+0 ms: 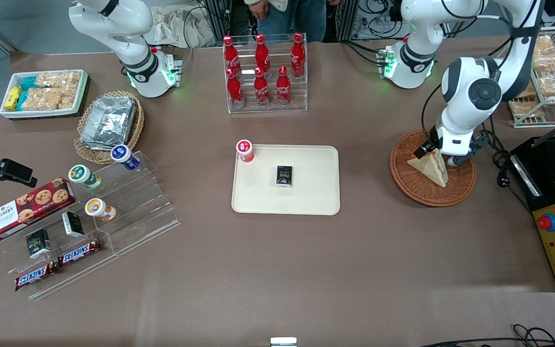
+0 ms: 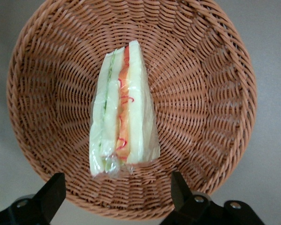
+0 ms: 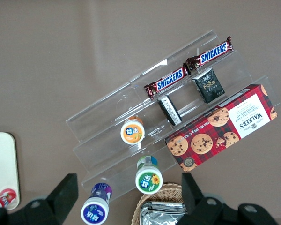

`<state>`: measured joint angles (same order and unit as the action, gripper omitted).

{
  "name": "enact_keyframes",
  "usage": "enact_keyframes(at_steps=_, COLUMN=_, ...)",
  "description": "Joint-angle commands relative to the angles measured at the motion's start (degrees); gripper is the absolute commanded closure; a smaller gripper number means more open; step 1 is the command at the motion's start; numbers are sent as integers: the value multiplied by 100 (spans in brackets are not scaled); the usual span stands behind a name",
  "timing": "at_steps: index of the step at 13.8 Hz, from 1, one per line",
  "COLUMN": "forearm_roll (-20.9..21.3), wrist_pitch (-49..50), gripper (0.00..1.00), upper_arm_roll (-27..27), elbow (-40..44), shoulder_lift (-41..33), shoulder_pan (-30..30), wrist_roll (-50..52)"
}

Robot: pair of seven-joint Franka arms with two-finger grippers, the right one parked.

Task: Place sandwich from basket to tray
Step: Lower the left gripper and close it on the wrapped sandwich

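The triangular sandwich wedge of pale white bread (image 1: 430, 166) lies in the round, shallow, reddish-brown woven wicker basket (image 1: 405, 178), which sits on the brown table toward the working arm's end, well apart from the flat cream-beige rectangular plastic tray (image 1: 316, 197) at the table's middle. The wrist view shows the sandwich (image 2: 122, 110) wrapped in clear film, resting on the basket's woven floor (image 2: 201, 103) with its cut edge turned up, so stripes of green, red and orange filling run between the bread slices. The left arm's gripper (image 1: 435, 155) hangs low over the basket, just above the sandwich at the end of the wedge farther from the front camera. Its two black fingers (image 2: 49, 194) stand spread wide apart, one to each side of the wedge's broad end, and neither one touches the bread or the wrapping. On the tray sit a small black rectangular packet (image 1: 284, 176) near its centre and a short red-lidded cup (image 1: 245, 150) at the corner farther from the front camera, toward the parked arm's end. A clear acrylic rack of red cola bottles (image 1: 264, 72) stands farther from the front camera than the tray.
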<state>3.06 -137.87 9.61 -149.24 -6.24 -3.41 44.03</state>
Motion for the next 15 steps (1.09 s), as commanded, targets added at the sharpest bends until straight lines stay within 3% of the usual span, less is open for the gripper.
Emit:
enact_keyframes(at_steps=1, forearm_roll=90, wrist_pitch=-389, gripper=0, upper_arm_roll=41, elbow=-70, shoulder_lift=210, shoulder_pan=-99, wrist_roll=106)
enact_keyframes(at_steps=9, forearm_roll=274, wrist_pitch=-838, gripper=0, upper_arm_roll=23, elbow=-61, shoulder_lift=633, shoulder_pan=-257, wrist_roll=54)
enact_keyframes(at_steps=10, forearm_roll=362, wrist_pitch=-847, gripper=8, upper_arm_roll=14, elbow=-44, shoulder_lift=676, shoulder_pan=-266, wrist_roll=45)
enact_keyframes(at_steps=11, forearm_roll=380, wrist_pitch=-856, gripper=27, upper_arm_roll=14, elbow=-35, shoulder_lift=703, shoulder_pan=-344, wrist_roll=53)
enact_keyframes(at_steps=12, forearm_roll=380, wrist_pitch=-856, gripper=59, upper_arm_roll=14, elbow=-17, shoulder_lift=738, shoulder_pan=-423, wrist_roll=45)
enact_keyframes(at_steps=13, forearm_roll=380, wrist_pitch=-856, gripper=85, upper_arm_roll=14, elbow=0, shoulder_lift=765, shoulder_pan=-424, wrist_roll=45)
enact_keyframes(at_steps=14, forearm_roll=380, wrist_pitch=-856, gripper=100, upper_arm_roll=14, elbow=0, shoulder_lift=730, shoulder_pan=-424, wrist_roll=-7)
enact_keyframes(at_steps=15, forearm_roll=380, wrist_pitch=-856, gripper=100, upper_arm_roll=23, elbow=18, shoulder_lift=695, shoulder_pan=-424, wrist_roll=-34)
